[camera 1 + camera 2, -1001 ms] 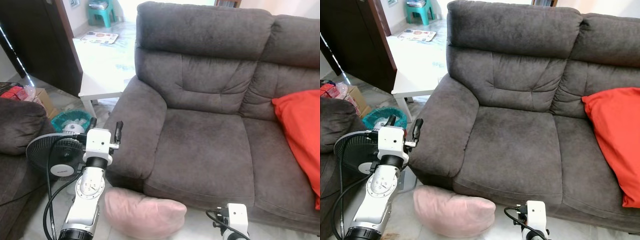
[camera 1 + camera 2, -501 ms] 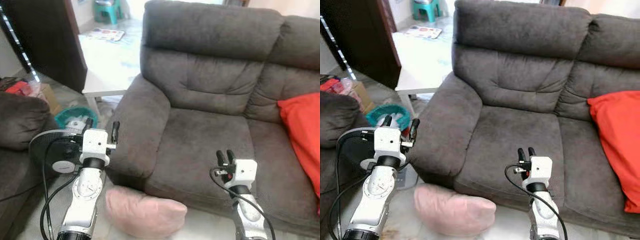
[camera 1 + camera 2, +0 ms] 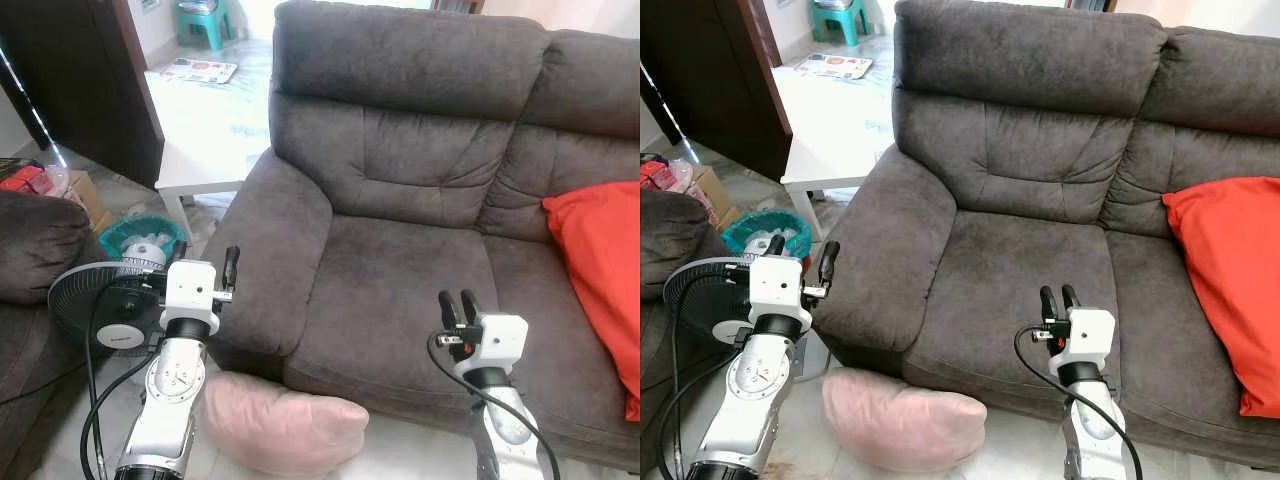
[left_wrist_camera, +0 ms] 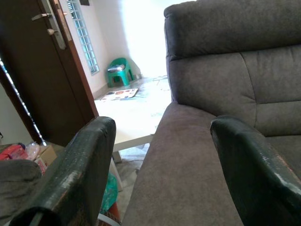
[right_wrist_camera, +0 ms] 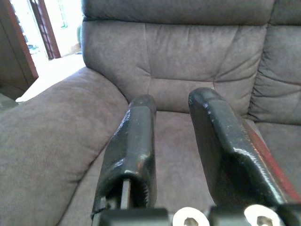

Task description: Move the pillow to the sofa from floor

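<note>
The pink pillow (image 3: 285,430) lies on the floor against the front of the dark grey sofa (image 3: 420,170), below its left armrest (image 3: 275,255). My left gripper (image 3: 802,255) is raised beside that armrest, above the pillow and apart from it. It is open wide and empty; the left wrist view looks between its fingers (image 4: 75,183) along the armrest. My right gripper (image 3: 457,305) is held up over the front edge of the seat cushion, right of the pillow. Its fingers (image 5: 136,136) point at the sofa back with a narrow gap and nothing between them.
A red cushion (image 3: 600,270) lies on the sofa's right seat. A black floor fan (image 3: 105,305) and a teal basket (image 3: 140,238) stand left of my left arm. Behind them are a white low table (image 3: 205,140), a dark door (image 3: 90,80) and another dark sofa arm (image 3: 35,245).
My right arm has risen from the bottom edge of the view to the front of the seat. The left arm has barely moved. The camera shifted slightly; the pillow lies where it was.
</note>
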Controlling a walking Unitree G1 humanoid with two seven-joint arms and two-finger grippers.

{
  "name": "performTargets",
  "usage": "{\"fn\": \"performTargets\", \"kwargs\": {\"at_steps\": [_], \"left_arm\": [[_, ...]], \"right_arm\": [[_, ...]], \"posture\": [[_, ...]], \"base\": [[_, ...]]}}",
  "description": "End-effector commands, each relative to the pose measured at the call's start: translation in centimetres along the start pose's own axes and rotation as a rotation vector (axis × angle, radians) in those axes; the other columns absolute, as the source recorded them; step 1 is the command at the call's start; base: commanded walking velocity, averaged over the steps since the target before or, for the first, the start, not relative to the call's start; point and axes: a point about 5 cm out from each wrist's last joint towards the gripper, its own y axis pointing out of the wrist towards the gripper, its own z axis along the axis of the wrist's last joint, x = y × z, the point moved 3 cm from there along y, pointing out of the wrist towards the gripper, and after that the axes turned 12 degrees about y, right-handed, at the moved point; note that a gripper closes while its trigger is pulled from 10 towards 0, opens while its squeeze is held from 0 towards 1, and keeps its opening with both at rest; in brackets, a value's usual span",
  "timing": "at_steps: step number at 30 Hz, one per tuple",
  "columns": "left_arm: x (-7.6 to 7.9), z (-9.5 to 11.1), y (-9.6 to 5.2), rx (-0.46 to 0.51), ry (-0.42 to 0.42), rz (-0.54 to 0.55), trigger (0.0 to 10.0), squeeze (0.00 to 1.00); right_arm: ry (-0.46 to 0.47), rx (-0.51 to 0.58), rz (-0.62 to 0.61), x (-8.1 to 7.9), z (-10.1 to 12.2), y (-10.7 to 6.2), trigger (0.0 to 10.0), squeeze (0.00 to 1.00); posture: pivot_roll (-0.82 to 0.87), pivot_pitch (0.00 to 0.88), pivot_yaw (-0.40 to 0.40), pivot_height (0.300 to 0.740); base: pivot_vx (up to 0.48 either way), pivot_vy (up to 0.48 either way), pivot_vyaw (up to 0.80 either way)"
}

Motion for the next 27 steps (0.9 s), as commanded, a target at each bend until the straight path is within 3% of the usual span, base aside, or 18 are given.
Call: {"fn": "performTargets", "kwargs": {"at_steps": [1,9,15,18,21,25,27], "left_arm": [[-0.2,0.2,-0.1,0.002,-0.008,0.013,10.0,0.0],[0.0,0.1,0.0,-0.007,-0.012,0.005,10.0,0.0],[0.0,0.0,0.1,-0.012,-0.012,0.004,10.0,0.0],[0.3,-0.1,0.1,-0.015,-0.015,-0.005,10.0,0.0],[0.3,-0.1,0.1,-0.015,-0.016,-0.007,10.0,0.0],[0.5,-0.1,0.1,-0.02,-0.021,-0.015,10.0,0.0],[0.5,-0.1,0.1,-0.02,-0.021,-0.015,10.0,0.0]], "right_arm": [[0.0,0.013,0.005,0.0,0.6,0.4,10.0,0.0],[-0.001,-0.084,-0.008,0.3,-1.1,1.4,10.0,0.0],[-0.002,-0.249,-0.067,1.2,-3.8,1.5,10.0,0.0],[0.013,-0.419,-0.12,1.7,-6.5,0.3,10.0,0.0],[0.012,-0.449,-0.129,1.8,-7.0,0.0,10.0,0.0],[0.009,-0.636,-0.196,2.5,-10.4,-3.5,10.0,0.0],[0.009,-0.636,-0.196,2.5,-10.4,-3.5,10.0,0.0]], "posture": [[0.17,0.043,-0.054,0.74],[0.17,0.041,-0.051,0.74],[0.17,0.04,-0.051,0.74],[0.18,0.037,-0.053,0.74],[0.18,0.037,-0.054,0.74],[0.19,0.039,-0.057,0.74],[0.19,0.039,-0.057,0.74]], "base": [[0.0,0.0,0.0],[0.0,0.0,0.0],[0.0,0.0,0.0],[0.0,0.0,0.0],[0.0,0.0,0.0],[0.0,0.0,0.0],[0.0,0.0,0.0]]}}
